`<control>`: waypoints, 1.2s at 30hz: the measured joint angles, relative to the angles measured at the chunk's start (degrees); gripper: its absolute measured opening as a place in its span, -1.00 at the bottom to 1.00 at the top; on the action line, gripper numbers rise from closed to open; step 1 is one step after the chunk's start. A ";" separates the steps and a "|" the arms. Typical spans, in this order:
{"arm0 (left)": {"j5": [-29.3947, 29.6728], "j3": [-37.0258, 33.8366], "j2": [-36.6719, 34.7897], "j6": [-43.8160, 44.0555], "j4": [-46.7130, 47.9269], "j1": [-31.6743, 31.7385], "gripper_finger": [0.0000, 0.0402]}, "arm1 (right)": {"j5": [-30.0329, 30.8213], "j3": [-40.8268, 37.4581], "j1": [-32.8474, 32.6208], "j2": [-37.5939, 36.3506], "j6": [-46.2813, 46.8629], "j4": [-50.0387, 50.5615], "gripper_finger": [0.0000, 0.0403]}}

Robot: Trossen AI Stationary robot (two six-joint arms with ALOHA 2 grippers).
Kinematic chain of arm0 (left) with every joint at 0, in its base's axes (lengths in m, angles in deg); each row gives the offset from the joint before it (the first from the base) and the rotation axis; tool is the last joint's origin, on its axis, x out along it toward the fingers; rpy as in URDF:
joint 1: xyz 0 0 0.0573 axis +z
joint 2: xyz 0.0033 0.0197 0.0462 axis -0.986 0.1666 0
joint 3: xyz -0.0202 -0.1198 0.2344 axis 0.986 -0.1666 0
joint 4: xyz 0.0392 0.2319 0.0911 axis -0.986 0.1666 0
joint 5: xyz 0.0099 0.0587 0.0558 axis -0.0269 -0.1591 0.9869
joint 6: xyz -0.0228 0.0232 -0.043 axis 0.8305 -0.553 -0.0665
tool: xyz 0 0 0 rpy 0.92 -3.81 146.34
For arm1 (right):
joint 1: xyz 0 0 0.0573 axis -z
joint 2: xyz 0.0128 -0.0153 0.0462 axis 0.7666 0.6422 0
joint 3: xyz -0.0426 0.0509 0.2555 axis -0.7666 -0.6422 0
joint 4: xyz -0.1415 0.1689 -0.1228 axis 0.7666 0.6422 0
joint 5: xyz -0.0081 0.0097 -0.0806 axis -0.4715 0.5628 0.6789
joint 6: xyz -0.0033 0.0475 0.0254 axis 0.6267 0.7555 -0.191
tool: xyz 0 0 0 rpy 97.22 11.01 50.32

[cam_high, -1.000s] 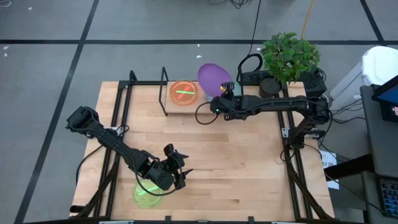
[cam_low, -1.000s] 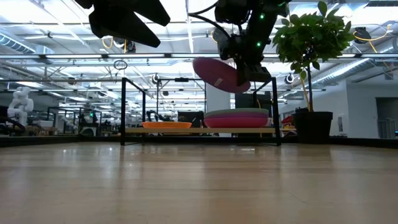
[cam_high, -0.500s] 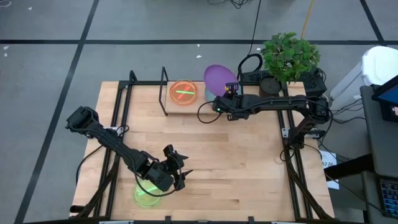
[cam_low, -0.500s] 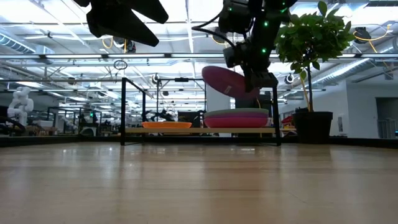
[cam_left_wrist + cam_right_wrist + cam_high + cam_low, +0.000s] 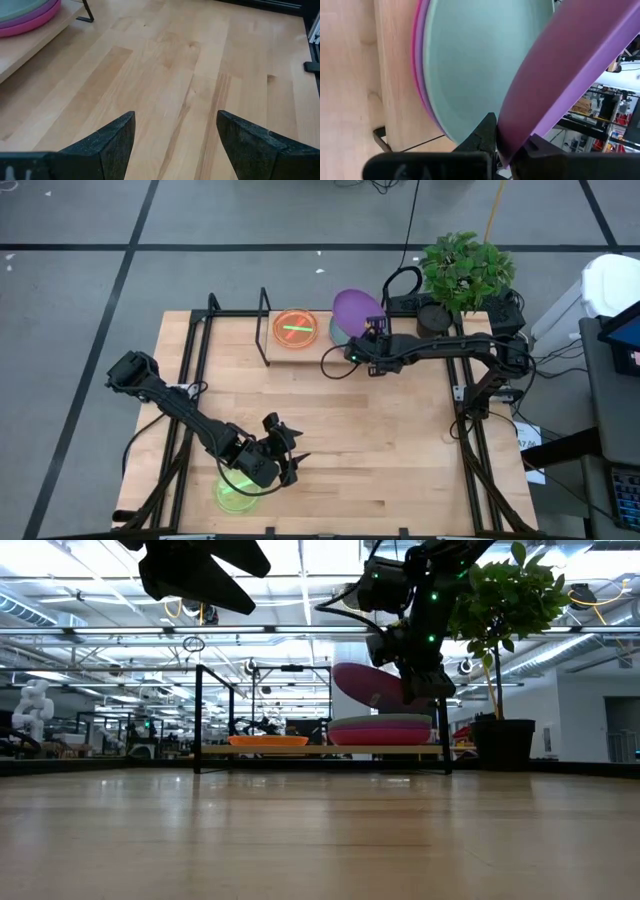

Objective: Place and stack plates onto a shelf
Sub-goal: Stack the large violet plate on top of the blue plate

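My right gripper [image 5: 366, 330] is shut on a purple plate [image 5: 355, 309] held tilted just above the stack of teal, purple and magenta plates [image 5: 380, 727] at the right end of the shelf [image 5: 310, 749]. An orange plate [image 5: 295, 328] lies flat on the shelf's left part. A green plate [image 5: 234, 496] lies flat on the table near the front edge, partly under my left arm. My left gripper [image 5: 288, 456] hangs open beside it, with only bare table between its fingers [image 5: 115, 145]. My right gripper pinches the purple plate's rim [image 5: 506, 148] between its two fingers, one on the upper face and one on the underside. The fingers slant down from the table's right side. The plate is clear of the teal plate [image 5: 470, 65] and tilted, its free edge higher.
A potted plant [image 5: 463, 272] stands at the table's far right corner, close behind my right arm. Black metal frames [image 5: 197, 718] rise at the shelf's ends. The middle of the wooden table [image 5: 380, 450] lies bare.
My right gripper has come down and moved toward the table's right edge with the purple plate, which now hangs just over the stack on the shelf, still tilted.
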 joint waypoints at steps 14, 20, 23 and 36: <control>0.00 0.00 0.00 -0.27 -0.01 0.07 0.41 | -4.49 -1.73 0.11 -0.02 -0.78 -2.08 -0.94; 0.02 0.00 0.00 -0.47 0.00 0.07 0.41 | -4.44 -1.73 0.11 -0.02 -1.06 -1.89 -0.88; 0.00 0.00 0.00 -0.47 0.00 0.07 0.41 | -4.39 -1.73 0.11 -0.02 -1.07 -1.91 -0.86; 0.00 0.00 0.00 -0.50 0.00 0.07 0.41 | -4.30 -1.73 0.11 -0.02 -2.33 -0.77 -0.85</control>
